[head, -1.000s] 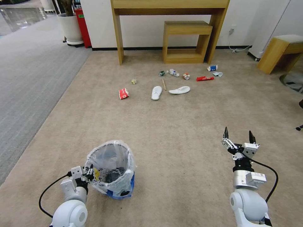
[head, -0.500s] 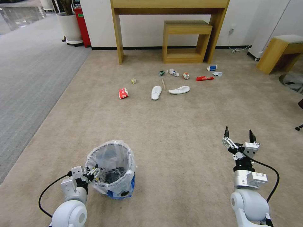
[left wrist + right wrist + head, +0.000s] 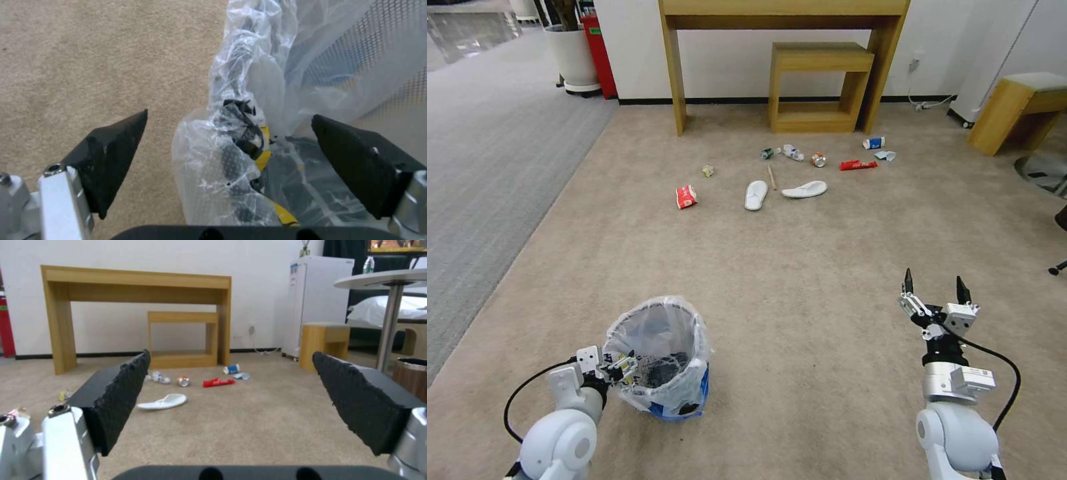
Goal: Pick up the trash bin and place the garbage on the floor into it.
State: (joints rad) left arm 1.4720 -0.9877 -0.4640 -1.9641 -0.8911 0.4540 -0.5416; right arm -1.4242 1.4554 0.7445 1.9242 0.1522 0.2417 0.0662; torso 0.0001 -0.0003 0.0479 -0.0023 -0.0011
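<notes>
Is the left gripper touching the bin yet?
Apart. In the left wrist view the left gripper is open, straddling the bin rim: carpet shows between one finger and the bag, and a gap shows at the other.

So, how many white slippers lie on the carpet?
2. One slipper lies beside the wooden stick, toward the red-white carton; the other slipper lies on the stick's other side, below the crushed can.
</notes>
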